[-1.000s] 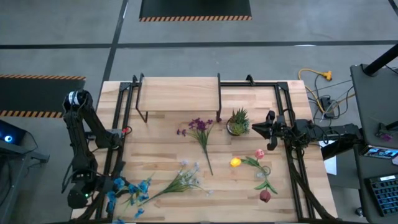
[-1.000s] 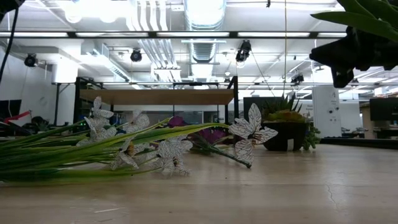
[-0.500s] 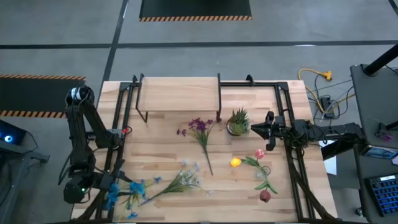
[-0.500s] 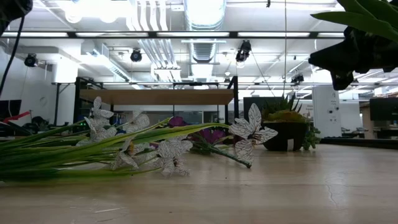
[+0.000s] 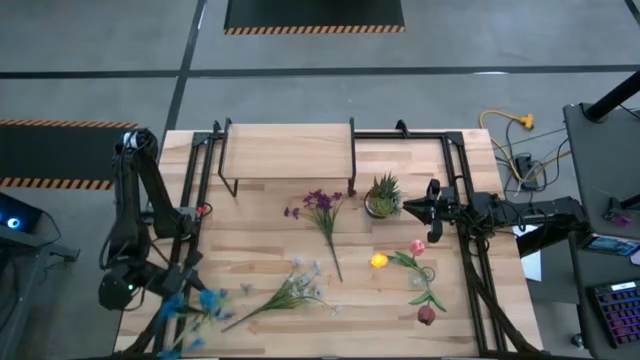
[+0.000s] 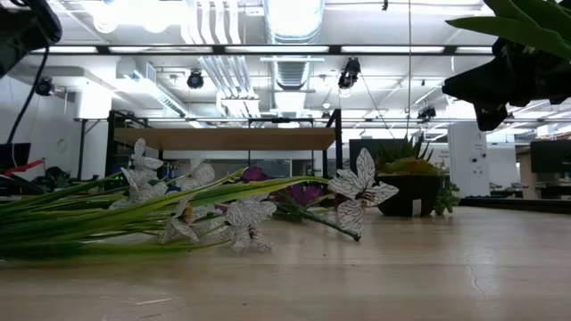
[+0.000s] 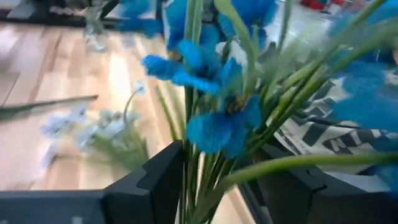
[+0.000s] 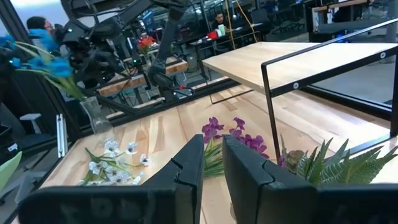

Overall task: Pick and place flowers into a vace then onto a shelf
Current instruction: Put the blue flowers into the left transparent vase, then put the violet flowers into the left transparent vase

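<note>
My left gripper [image 5: 162,288] is near the table's front left corner, part open around a bunch of blue flowers [image 5: 197,305]; the blooms [image 7: 217,118] fill the left wrist view. My right gripper [image 5: 408,207] is shut and empty, hovering right of the potted plant [image 5: 383,195]. Purple flowers [image 5: 322,207], white flowers [image 5: 295,290] and pink, yellow and red blooms [image 5: 415,270] lie flat on the tabletop. The shelf [image 5: 290,150] stands at the far edge. A clear glass vase [image 8: 96,118] stands near the left arm. My left gripper has opened around the bunch's green stems [image 7: 202,183], several stems together. The blue blooms stick out beyond the fingertips. In the right wrist view the bunch [image 8: 37,62] stands tilted in the glass vase.
Black metal frames [image 5: 190,230] run along the table's left and right sides [image 5: 470,250]. The spiky potted plant stands just right of the shelf's right legs. Bare tabletop lies between the flower groups in the middle [image 5: 250,240].
My left gripper has gone up and a little toward the table's left side with the blue flowers. The blooms, which were already up off the table at the front left, are drawn together below the gripper.
</note>
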